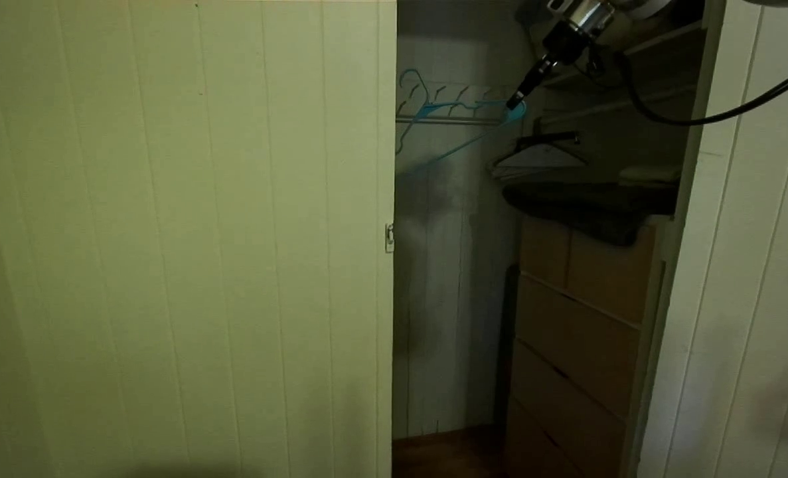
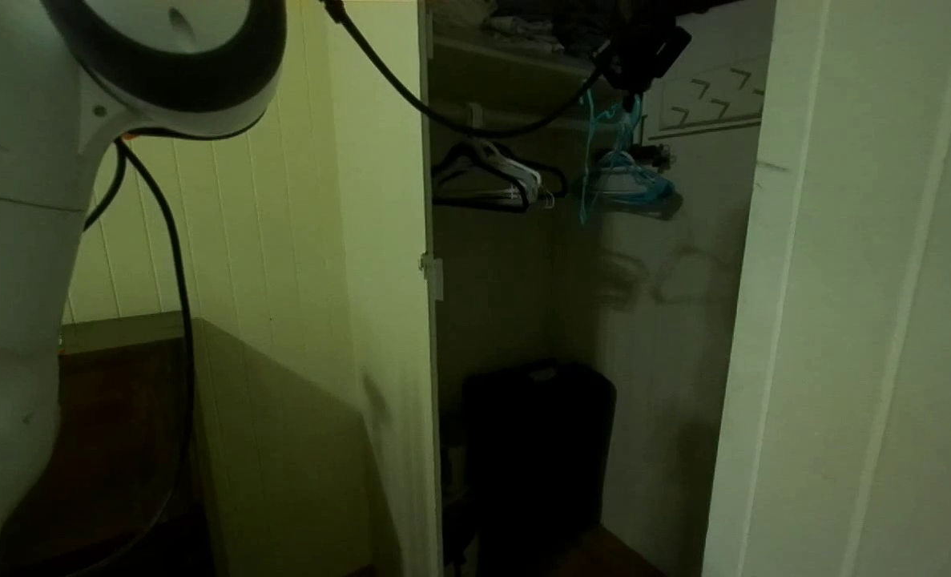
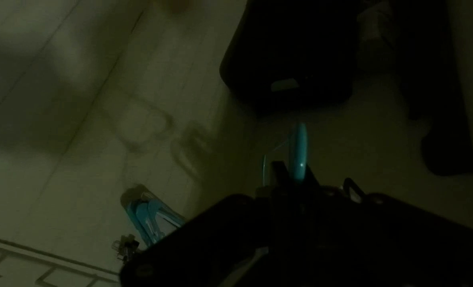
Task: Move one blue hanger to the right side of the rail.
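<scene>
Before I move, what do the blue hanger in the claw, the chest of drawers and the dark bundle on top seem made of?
Blue hanger: probably plastic; smooth, with a glossy highlight.
Chest of drawers: perhaps wood or board; flat, tan fronts, grain unreadable.
Dark bundle: likely cloth; matte, sagging over the edge.

In an exterior view, pale grooved panelling (image 1: 181,239) is lit yellow-green at the left, while the closet (image 1: 467,265) is steeped in shadow. A brown chest of drawers (image 1: 576,345) is set at the closet's right, and the far wall (image 1: 433,372) is met by reddish-brown floor (image 1: 447,451). In an exterior view, a high shelf (image 2: 491,60) is dimly seen.
</scene>
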Motion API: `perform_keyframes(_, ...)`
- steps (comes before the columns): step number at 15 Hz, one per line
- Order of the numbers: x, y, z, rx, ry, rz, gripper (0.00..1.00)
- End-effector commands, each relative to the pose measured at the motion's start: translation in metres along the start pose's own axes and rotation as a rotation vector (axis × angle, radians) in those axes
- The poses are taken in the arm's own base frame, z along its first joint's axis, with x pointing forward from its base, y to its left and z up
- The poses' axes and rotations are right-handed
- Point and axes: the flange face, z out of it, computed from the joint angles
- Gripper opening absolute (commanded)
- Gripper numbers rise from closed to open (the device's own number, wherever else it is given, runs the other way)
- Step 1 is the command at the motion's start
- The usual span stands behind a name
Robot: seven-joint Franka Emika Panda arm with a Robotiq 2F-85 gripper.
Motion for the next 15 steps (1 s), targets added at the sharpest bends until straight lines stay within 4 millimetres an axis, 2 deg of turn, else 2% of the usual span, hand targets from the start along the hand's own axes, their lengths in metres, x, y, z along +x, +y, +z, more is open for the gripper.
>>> perform_keyframes(1, 0.008, 0.014, 0.017, -0.093, -0.023, -0.044, 0.02)
perform_keyframes(6, 0.012, 0.026, 0.05, -0.113, 0.084, -0.132, 0.02)
perform_keyframes(8, 0.017, 0.027, 0.06, -0.074, 0.148, -0.209, 0.02)
perform_keyframes(9, 0.019, 0.026, 0.066, -0.03, 0.207, -0.17, 0.02)
perform_keyframes(10, 0.014, 0.018, 0.064, -0.056, 0.111, -0.15, 0.07)
perform_keyframes(14, 0.019, 0.021, 0.073, -0.034, 0.171, -0.146, 0.07)
perform_keyframes(15, 0.019, 0.022, 0.072, -0.036, 0.174, -0.146, 0.02)
